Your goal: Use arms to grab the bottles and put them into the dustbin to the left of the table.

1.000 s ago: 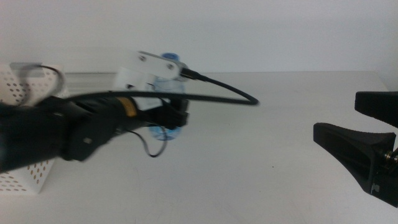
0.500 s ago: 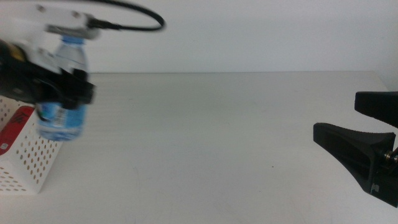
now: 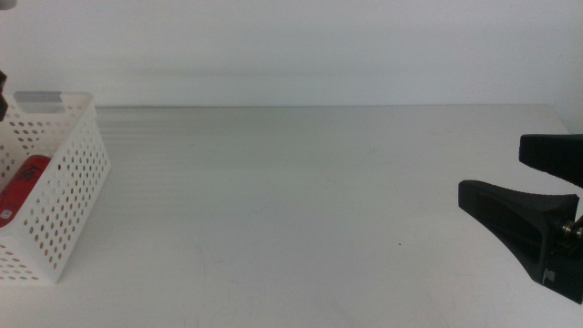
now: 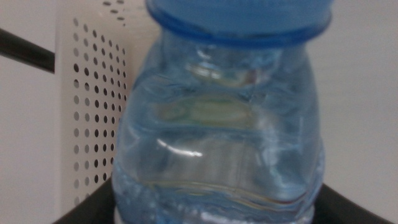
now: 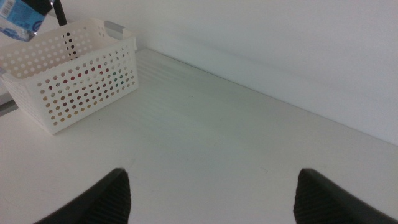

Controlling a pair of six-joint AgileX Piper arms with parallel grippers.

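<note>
The left gripper [image 4: 217, 214] was out past the left edge of the middle view, up above the dustbin [image 3: 68, 196]. Its wrist camera showed its fingers closed on the clear water bottle [image 4: 221, 130], whose body filled the close foreground below its blue cap, with the dustbin's perforated wall [image 4: 93, 106] behind it. From the right wrist view, the bottle's blue label [image 5: 18, 18] hung just above the far left corner of the dustbin [image 5: 74, 74]. The white basket stood at the left end of the counter [image 3: 301, 200], with a grey tab [image 3: 41, 97] on its far rim and the red can [image 3: 23, 187] lying inside. The right gripper [image 3: 537, 196] waited at the right edge, its fingers [image 5: 109, 196] spread wide and holding nothing.
</note>
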